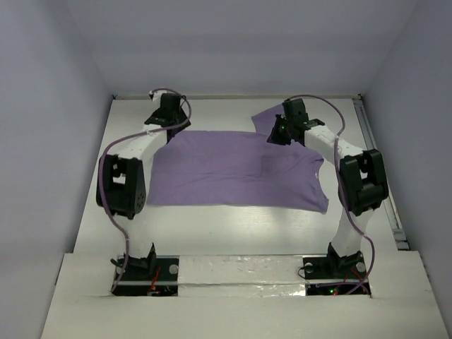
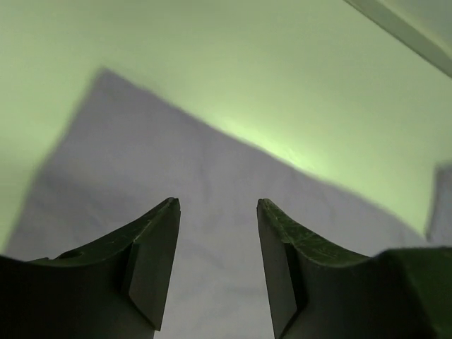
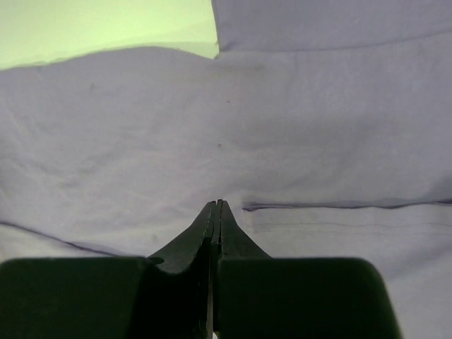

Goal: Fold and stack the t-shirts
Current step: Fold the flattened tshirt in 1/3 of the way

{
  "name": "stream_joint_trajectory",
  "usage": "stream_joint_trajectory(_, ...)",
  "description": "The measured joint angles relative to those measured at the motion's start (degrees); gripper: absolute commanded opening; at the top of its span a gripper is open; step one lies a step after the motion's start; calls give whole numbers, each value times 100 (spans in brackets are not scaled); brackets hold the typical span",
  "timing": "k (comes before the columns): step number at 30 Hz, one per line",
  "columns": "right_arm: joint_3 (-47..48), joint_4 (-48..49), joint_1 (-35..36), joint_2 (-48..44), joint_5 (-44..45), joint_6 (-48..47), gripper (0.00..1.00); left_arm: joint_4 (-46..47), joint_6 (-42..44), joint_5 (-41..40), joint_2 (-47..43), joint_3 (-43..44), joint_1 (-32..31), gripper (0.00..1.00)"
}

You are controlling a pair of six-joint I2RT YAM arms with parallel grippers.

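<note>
The lavender t-shirt [image 1: 240,169] lies spread flat across the middle of the white table [image 1: 233,229], with a sleeve reaching toward the far right. My left gripper [image 1: 164,119] hovers at the shirt's far left corner. In the left wrist view it [image 2: 217,203] is open and empty, with the shirt [image 2: 162,169] below it. My right gripper [image 1: 277,131] is over the shirt's far right part, by the sleeve. In the right wrist view it [image 3: 217,203] is shut, low over the cloth [image 3: 212,113], with no cloth showing between the jaws. A hem line runs right from the tips.
White walls close in the table at the back and on both sides. A rail [image 1: 378,162] runs along the right edge. A raised white ledge [image 1: 240,272] crosses the front between the two arm bases.
</note>
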Motion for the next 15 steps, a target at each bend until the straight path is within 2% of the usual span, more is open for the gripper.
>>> stream_joint_trajectory(4,0,-48,2,-260,94,-179,0,-192,129,-227,1104,990,592,45)
stream_joint_trajectory(8,-33,-46,2,-525,96,-315,0,-420,260,-374,1862,1414,979,45)
stream_joint_trajectory(15,-511,-33,2,-863,-146,-387,0,-667,535,-472,2505,1864,1019,47)
